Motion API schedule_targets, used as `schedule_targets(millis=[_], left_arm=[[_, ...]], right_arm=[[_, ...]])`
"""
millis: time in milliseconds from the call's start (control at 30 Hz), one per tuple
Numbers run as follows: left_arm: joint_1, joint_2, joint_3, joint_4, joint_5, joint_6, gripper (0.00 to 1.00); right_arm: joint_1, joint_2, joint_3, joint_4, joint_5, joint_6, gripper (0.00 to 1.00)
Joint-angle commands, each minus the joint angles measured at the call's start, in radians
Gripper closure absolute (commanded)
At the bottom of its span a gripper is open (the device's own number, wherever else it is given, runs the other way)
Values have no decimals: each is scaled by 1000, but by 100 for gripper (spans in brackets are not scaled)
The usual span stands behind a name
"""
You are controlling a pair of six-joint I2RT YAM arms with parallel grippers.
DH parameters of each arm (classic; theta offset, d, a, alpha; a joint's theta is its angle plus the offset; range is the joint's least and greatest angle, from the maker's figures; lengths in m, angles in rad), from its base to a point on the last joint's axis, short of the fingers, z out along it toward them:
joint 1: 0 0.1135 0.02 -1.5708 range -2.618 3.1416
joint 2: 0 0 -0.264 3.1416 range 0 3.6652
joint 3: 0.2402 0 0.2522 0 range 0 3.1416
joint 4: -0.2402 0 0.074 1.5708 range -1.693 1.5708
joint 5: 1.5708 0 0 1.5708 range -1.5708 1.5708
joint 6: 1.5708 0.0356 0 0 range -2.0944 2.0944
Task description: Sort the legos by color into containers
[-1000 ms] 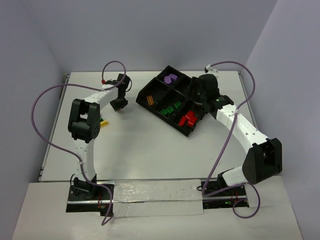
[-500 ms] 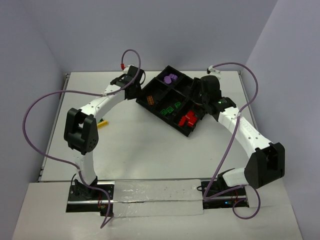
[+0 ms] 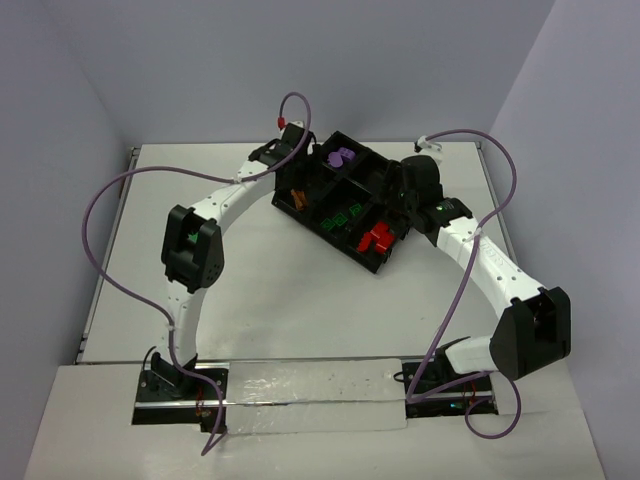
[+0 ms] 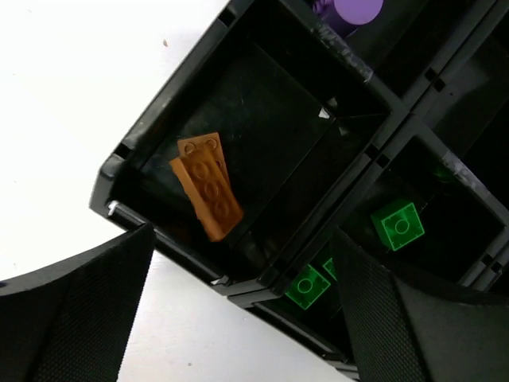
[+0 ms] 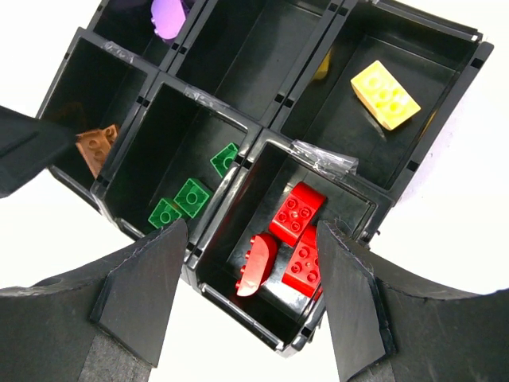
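While the left gripper (image 4: 242, 263) hangs spread and empty over the tray's (image 4: 167, 99) corner bin (image 4: 270, 103), two orange legos (image 4: 208, 185) lie in it, touching. The right gripper (image 5: 250, 231), jaws apart and empty, is above the red legos (image 5: 294, 239). Green legos (image 5: 191, 195) sit in the bin between.

A robotics lab test cell, not a home or shop. A plain white bench (image 3: 300, 300) is boxed in by bare, pale lavender walls (image 3: 300, 60) at the back and both sides, with no furniture or decoration. Two white-and-black robot arms, the left arm (image 3: 190, 250) and the right arm (image 3: 490, 265), are bolted side by side at the bench's near edge, and purple cables (image 3: 100, 260) loop loosely from them. The only props are a black divided tray (image 3: 372, 262) and coloured toy bricks (image 3: 377, 238) in its compartments and on the bench, which looks like a staged trial setup.
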State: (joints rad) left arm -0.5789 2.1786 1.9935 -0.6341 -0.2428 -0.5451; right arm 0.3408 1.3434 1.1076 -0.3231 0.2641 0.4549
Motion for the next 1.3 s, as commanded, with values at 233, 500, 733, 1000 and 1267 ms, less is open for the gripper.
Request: schedule_targets(millis=[233, 500, 733, 1000, 1267], left_arm=[[32, -204, -137, -40, -100, -9, 5], [280, -602, -602, -73, -170, -165, 17], [495, -713, -857, -30, -156, -223, 10], [511, -580, -799, -31, -141, -152, 11], [511, -482, -745, -53, -138, -109, 18]], right_arm=[[7, -57, -6, 14, 31, 1, 27], [9, -66, -24, 47, -3, 8, 27], [23, -38, -25, 72, -44, 22, 27], [32, -24, -11, 75, -56, 26, 27], [35, -19, -15, 82, -62, 27, 27]])
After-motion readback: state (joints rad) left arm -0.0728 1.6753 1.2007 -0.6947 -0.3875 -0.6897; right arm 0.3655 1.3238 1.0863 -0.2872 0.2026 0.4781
